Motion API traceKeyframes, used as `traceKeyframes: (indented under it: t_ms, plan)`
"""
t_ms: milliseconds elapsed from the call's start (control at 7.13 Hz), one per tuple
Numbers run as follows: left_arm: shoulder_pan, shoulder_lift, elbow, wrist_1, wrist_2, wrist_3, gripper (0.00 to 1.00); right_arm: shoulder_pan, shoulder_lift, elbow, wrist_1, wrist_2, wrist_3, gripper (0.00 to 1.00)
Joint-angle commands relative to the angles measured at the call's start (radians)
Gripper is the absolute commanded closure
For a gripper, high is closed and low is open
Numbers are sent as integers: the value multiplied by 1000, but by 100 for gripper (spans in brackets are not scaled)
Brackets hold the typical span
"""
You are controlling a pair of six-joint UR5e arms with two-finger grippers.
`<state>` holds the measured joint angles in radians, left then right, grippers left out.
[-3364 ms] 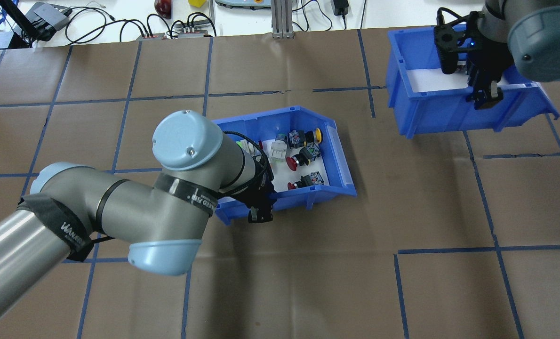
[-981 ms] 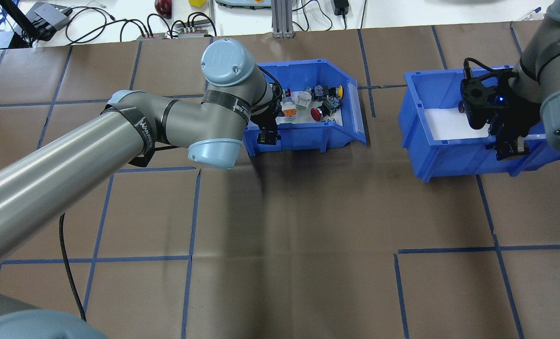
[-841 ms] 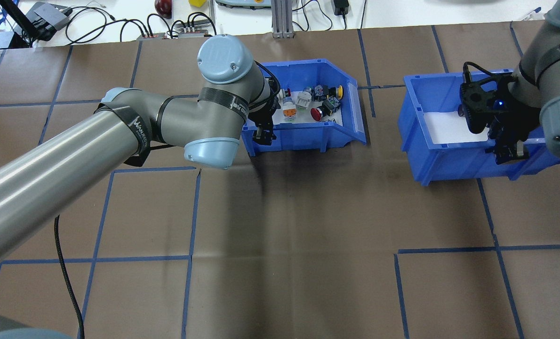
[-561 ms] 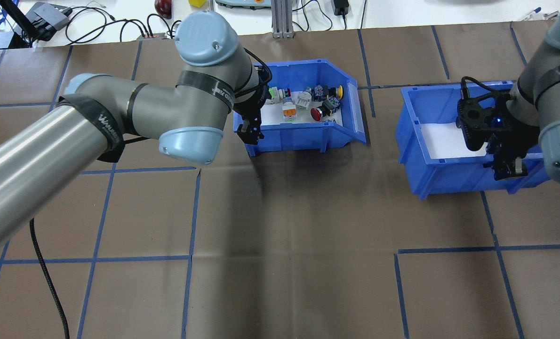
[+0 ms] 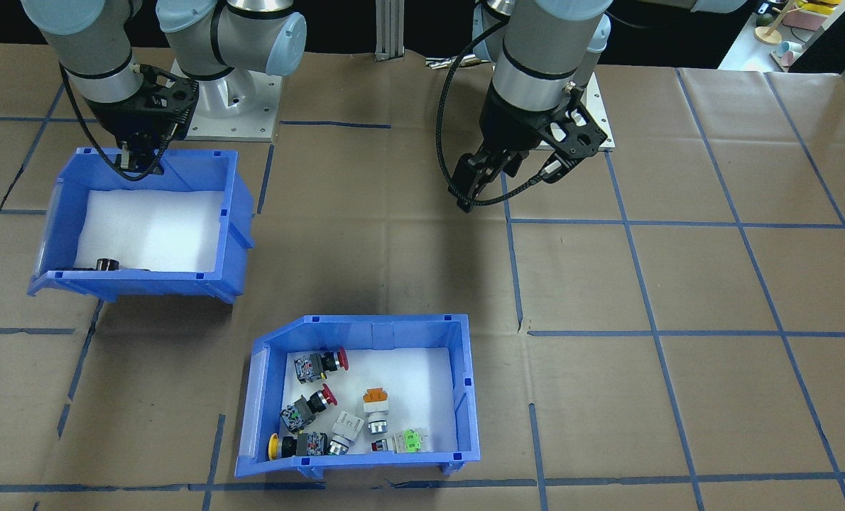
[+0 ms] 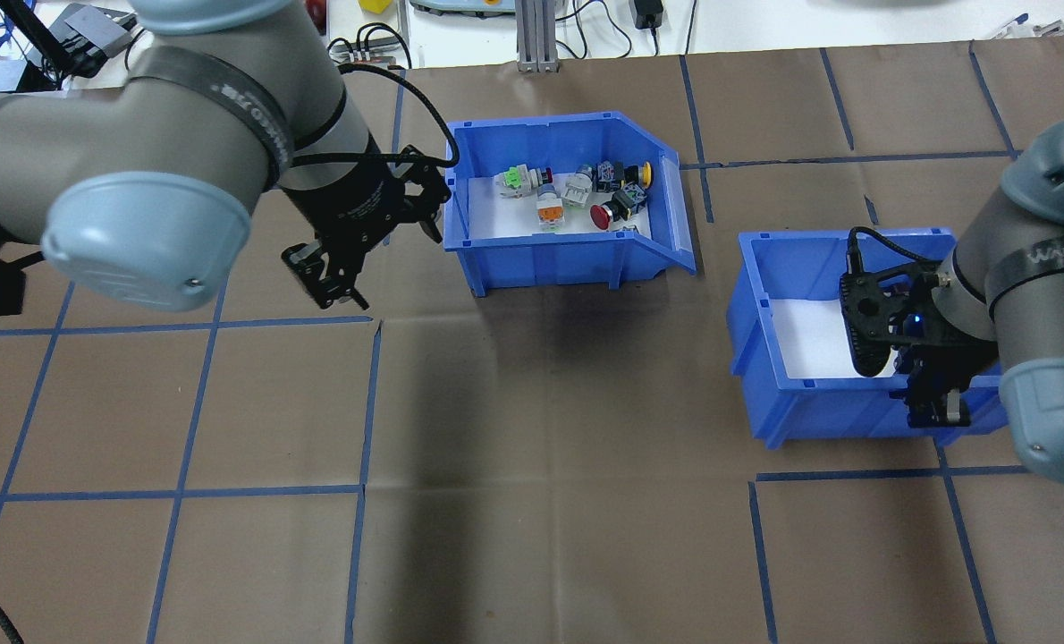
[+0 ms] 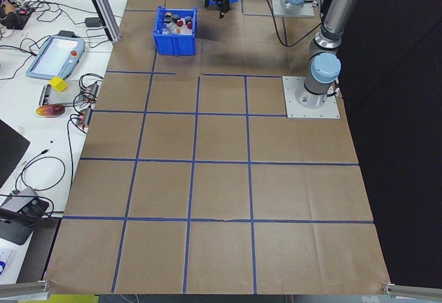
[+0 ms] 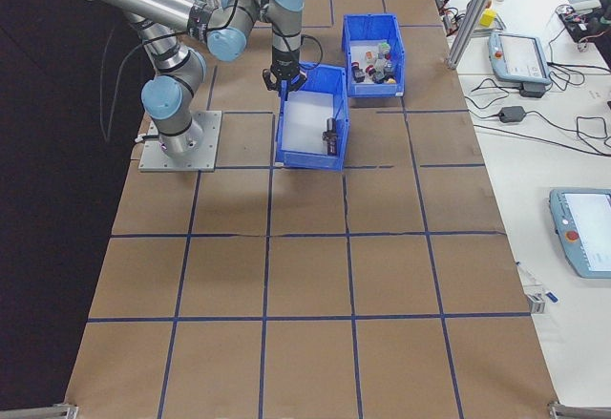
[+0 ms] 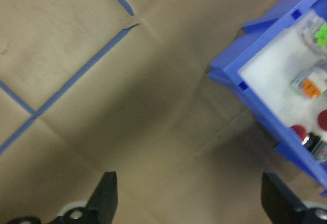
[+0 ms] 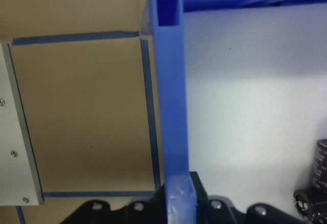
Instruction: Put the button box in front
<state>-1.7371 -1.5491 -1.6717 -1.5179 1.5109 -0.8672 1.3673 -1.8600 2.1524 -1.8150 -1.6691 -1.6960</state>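
The button box (image 6: 550, 258) is a blue bin with a white liner holding several red, orange, yellow and green push-buttons (image 6: 599, 215). It rests on the brown table at the far side, its sloped end to the right. In the front-facing view the button box (image 5: 355, 463) lies near the bottom edge. My left gripper (image 6: 326, 279) hangs open and empty left of it, clear of its wall; the left wrist view shows the left gripper (image 9: 189, 198) spread wide over bare paper. My right gripper (image 6: 934, 410) is shut on the near wall of the twin blue bin (image 6: 818, 420).
The twin bin (image 5: 138, 282) holds a dark block (image 5: 106, 265) on its white liner. The arms' grey base plates (image 5: 231, 106) sit at the robot's side. Cables and devices (image 6: 353, 49) lie past the far table edge. Blue tape lines grid the paper.
My left gripper carried the button box to the far side, let go of its wall, opened and drew back to the left. My right gripper pulled the twin bin nearer to the robot.
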Motion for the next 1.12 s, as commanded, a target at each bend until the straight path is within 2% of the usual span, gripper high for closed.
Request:
traceKeyframes:
  t_ms: [0, 280, 421, 701, 841, 981]
  plan:
    - [53, 137, 6, -153, 116, 295, 1, 114, -13, 17, 5, 22, 134, 96]
    - [64, 135, -3, -140, 108, 886, 1, 264, -4, 18, -15, 20, 301, 95]
    - [62, 155, -11, -140, 89, 914, 1, 342, -2, 17, -26, 20, 350, 95]
    - [67, 156, -13, -140, 84, 918, 1, 479, 4, 18, -52, 20, 442, 95]
    - [67, 156, -14, -134, 86, 924, 1, 540, 25, 18, -82, 20, 505, 95]
    - [67, 156, -14, -119, 86, 924, 1, 606, 85, 17, -151, 19, 585, 95]
